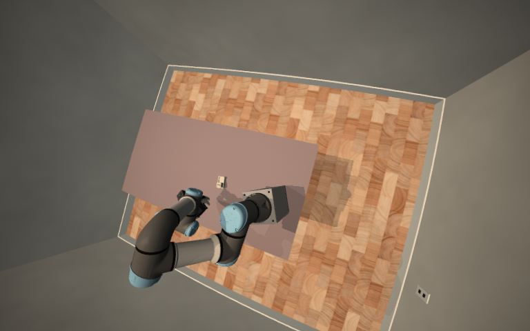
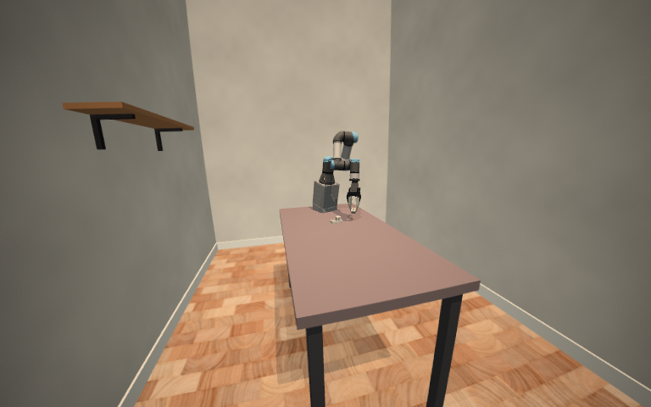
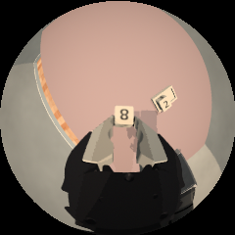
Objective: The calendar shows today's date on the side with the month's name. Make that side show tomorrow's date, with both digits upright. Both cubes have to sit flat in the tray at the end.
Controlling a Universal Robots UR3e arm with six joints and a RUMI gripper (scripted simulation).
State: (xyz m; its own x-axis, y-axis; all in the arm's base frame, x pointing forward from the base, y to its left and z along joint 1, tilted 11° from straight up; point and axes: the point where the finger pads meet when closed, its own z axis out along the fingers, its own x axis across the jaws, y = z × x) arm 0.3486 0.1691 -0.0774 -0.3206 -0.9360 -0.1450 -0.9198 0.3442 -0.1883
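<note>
My gripper (image 3: 123, 117) (image 2: 353, 209) is shut on a cream cube (image 3: 123, 115) and holds it above the table. The face of this cube toward the wrist camera shows a dark 8. The small cream calendar tray (image 1: 223, 186) (image 2: 332, 221) stands on the table, to the right of the gripper in the wrist view. The other cube (image 3: 166, 104) is at the tray and shows a 2, turned a little in that view. The month's name and the sides of the held cube that face away are too small or hidden.
The pinkish table (image 1: 187, 148) (image 2: 374, 259) (image 3: 103, 64) carries the tray and the arm's grey base block (image 1: 280, 203) (image 2: 325, 197). The arm reaches over one long edge of the table. A wooden wall shelf (image 2: 119, 110) hangs far off at the left in the exterior view.
</note>
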